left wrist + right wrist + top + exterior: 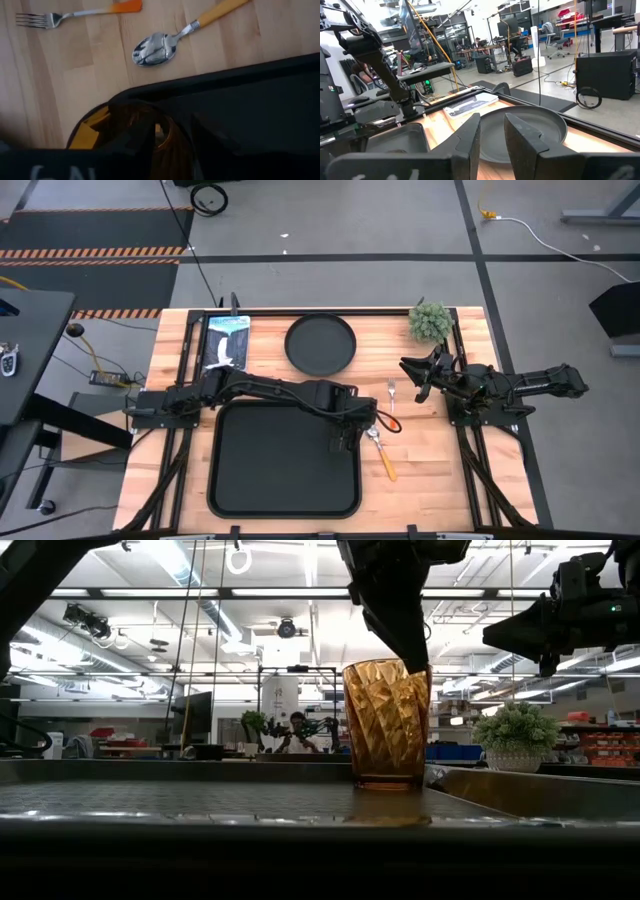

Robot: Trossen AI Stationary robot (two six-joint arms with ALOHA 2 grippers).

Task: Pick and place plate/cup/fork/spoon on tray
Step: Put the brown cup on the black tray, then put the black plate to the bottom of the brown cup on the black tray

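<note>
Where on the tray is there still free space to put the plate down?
The tray is bare across its middle, its left side and its near edge. Only its far right corner is crowded: there the cup stands, with the left gripper at its rim. The plate lies on the wood beyond the tray.

The left arm stretches from the counter's left edge across to the middle, its left pincer (349,430) pointing down with fingers parted at the rim of the cup (386,723) at the tray's (225,480) right edge. The right arm rests folded by the counter's right edge, its right pincer (418,372) raised off the surface, fingers (470,137) slightly parted and holding nothing.
</note>
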